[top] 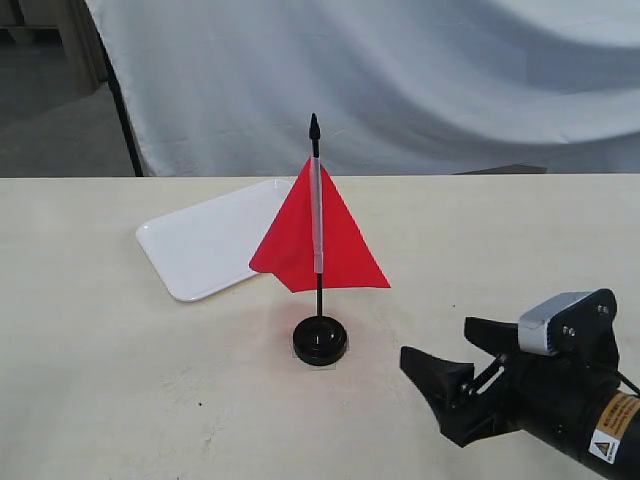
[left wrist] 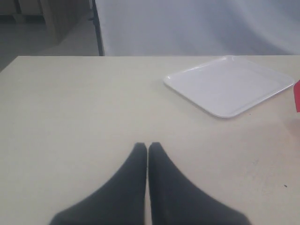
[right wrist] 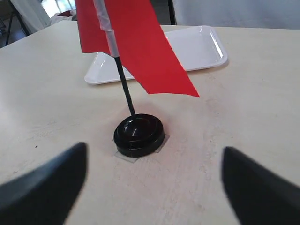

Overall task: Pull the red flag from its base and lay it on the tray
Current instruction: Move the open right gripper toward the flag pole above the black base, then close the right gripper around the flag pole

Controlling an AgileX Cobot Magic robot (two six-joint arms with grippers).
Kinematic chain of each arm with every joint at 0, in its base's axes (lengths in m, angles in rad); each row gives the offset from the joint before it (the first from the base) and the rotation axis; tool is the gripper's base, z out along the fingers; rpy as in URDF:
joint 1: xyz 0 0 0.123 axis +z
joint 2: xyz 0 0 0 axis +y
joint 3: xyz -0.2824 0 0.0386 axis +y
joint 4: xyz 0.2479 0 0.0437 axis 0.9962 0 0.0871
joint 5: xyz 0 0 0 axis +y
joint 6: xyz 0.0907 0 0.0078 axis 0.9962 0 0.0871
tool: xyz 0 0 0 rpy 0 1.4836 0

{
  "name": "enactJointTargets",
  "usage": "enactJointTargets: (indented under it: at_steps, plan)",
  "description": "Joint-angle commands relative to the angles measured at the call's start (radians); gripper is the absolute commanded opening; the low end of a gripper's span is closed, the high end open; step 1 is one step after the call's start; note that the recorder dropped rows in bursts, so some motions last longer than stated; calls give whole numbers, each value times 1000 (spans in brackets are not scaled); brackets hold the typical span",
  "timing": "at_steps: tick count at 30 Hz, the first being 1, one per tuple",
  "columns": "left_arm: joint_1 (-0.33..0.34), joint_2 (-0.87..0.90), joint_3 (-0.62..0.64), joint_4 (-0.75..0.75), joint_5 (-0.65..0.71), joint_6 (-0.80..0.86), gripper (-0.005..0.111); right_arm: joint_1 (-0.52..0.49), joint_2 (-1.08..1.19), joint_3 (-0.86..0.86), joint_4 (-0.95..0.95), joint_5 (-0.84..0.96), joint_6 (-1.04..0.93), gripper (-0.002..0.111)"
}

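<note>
The red flag (top: 318, 232) stands upright on its thin black pole, planted in the glossy black base (top: 320, 340) at mid-table. In the right wrist view the flag (right wrist: 136, 42) and base (right wrist: 138, 134) lie a short way ahead of my right gripper (right wrist: 154, 154), which is open with nothing between its fingers. That right gripper (top: 445, 350) hovers above the table, to the right of the base. The white tray (top: 205, 245) lies flat behind and to the left of the flag. My left gripper (left wrist: 147, 146) is shut and empty over bare table, with the tray (left wrist: 229, 84) far ahead.
A white cloth backdrop (top: 400, 80) hangs behind the table's far edge. A strip of clear tape (right wrist: 125, 156) shows under the base. A dark stand leg (top: 125, 120) rises at the back left.
</note>
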Motion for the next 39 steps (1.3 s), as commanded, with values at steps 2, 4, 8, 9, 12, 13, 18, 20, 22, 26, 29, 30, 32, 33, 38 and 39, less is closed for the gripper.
enactJointTargets:
  at_steps: [2,4,8,9,12,13,18,20,22,26,29,30,32,33,38,39]
  plan:
    - [-2,-1,2,-5,-4,-2,1,3,4,-53,-117,-19,17,103]
    - [-2,-1,2,-5,-4,-2,1,6,4,-90,-169,-19,60,103]
    - [-2,-1,2,-5,-4,-2,1,58,6,-161,-175,3,86,103]
    - [-2,-1,2,-5,-4,-2,1,77,12,-182,-175,40,86,103]
    - [-2,-1,2,-5,-4,-2,1,124,35,-251,-171,122,66,103]
    - [-2,-1,2,-5,-4,-2,1,138,45,-274,-168,138,49,103]
    - [-2,-1,2,-5,-4,-2,1,166,100,-362,-143,185,-15,103]
    - [-2,-1,2,-5,-4,-2,1,166,121,-388,-114,186,-19,103]
    - [-2,-1,2,-5,-4,-2,1,166,146,-418,-92,188,-19,103]
    - [-2,-1,2,-5,-4,-2,1,166,244,-534,-101,188,-39,103]
    - [-2,-1,2,-5,-4,-2,1,166,300,-603,-103,188,-39,103]
    - [-2,-1,2,-5,-4,-2,1,166,318,-626,-111,165,-14,103]
    - [-2,-1,2,-5,-4,-2,1,166,325,-639,-113,128,11,103]
    - [-2,-1,2,-5,-4,-2,1,166,325,-643,-116,122,9,102]
    - [-2,-1,2,-5,-4,-2,1,166,325,-643,-144,94,8,14]
    - [-2,-1,2,-5,-4,-2,1,166,326,-643,-169,94,13,2]
